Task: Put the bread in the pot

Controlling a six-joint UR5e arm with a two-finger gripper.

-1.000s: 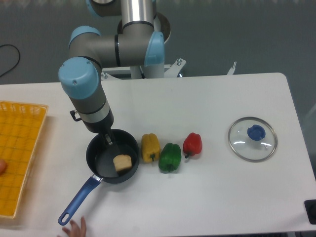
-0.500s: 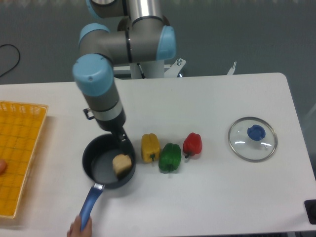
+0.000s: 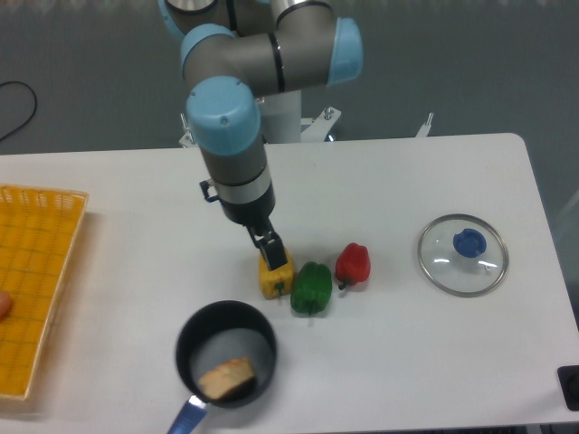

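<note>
At the far left, the yellow basket point(image 3: 36, 289) sits in the same place on the desk point(image 3: 407, 362) as a second ago, so nothing has changed there. Next to the right, the pot point(image 3: 226, 354) has changed most: a second ago it stood just left of the peppers, under the arm, and now it lies well nearer the front edge of the desk, with its blue handle point(image 3: 185, 418) running off the bottom of the view. The bread point(image 3: 226, 378) is inside it, resting on the pot's floor toward the near side, and it has ridden along with the pot.

The hand point(image 3: 270, 249) has swung right over the same second. It was over the pot's rim and now hangs above the top of the yellow pepper point(image 3: 276, 274), well clear of it. It carries nothing; its fingers look close together, but from this angle I cannot tell for sure whether they are parted or closed.

Further right, the green pepper point(image 3: 311, 287), the red pepper point(image 3: 353, 264) and the glass lid point(image 3: 462, 254) are where they were.

Judged from this, the task looks finished, since the bread lies in the pot and the hand is clear of it.
</note>
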